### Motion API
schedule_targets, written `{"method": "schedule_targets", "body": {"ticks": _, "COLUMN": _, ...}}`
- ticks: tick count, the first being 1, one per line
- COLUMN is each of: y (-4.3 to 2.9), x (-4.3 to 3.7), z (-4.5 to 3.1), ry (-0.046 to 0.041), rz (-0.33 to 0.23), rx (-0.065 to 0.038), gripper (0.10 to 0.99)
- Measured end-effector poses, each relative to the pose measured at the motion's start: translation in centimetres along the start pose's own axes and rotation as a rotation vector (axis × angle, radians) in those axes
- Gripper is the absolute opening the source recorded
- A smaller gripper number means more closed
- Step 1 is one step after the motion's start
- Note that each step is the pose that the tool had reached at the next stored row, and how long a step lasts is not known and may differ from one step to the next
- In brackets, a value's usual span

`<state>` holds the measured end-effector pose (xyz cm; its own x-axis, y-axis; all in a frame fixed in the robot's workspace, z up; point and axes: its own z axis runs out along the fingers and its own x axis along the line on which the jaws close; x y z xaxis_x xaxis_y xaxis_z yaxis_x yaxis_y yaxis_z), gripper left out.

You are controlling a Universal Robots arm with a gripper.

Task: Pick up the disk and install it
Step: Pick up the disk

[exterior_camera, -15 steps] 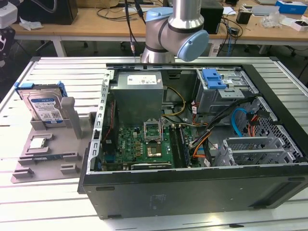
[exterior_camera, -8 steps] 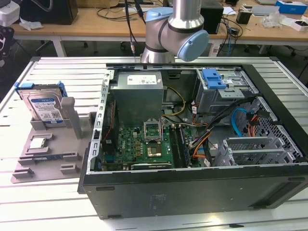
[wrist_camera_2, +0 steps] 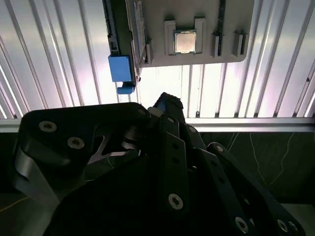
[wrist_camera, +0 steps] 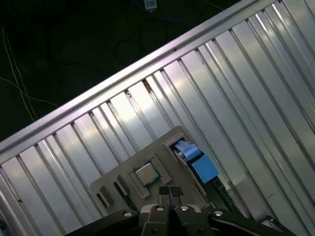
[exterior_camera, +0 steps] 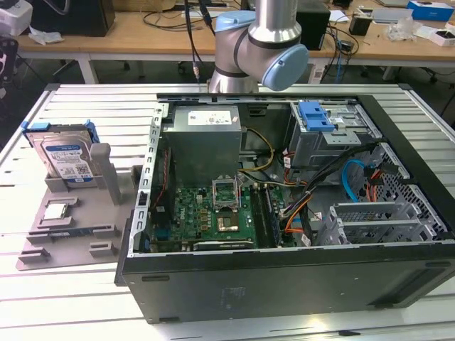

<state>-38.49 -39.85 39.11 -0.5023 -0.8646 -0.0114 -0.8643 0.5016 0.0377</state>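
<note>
On the slatted table (exterior_camera: pixel 85 312), near its edge at the exterior view's left, the disk (exterior_camera: pixel 62 158) stands on edge in a slot at the end of the grey holder (exterior_camera: pixel 35 252) farthest from the exterior camera. Its labelled face is turned toward that camera and its top edge runs along the holder's end (whether its long axis is upright cannot be told). The gripper (wrist_camera: pixel 170 191), fingers closed on nothing, hangs above the holder near the CPU chip (wrist_camera: pixel 145 173), apart from the disk.
</note>
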Motion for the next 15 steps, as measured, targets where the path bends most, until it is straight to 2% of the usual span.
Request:
{"method": "schedule_targets", "body": {"ticks": 8, "y": 0.0, "x": 0.0, "z": 0.0, "ry": 0.0045, "rz": -0.12, "rx": -0.001, "gripper": 0.106}}
{"method": "schedule_targets", "body": {"ticks": 11, "y": 0.0, "x": 0.0, "z": 0.0, "ry": 0.007, "rz": -0.189, "rx": -0.002, "gripper": 0.106}}
{"method": "schedule_targets", "body": {"ticks": 15, "y": 0.0, "x": 0.0, "z": 0.0, "ry": 0.0094, "rz": -0.251, "rx": -0.003, "gripper": 0.106}}
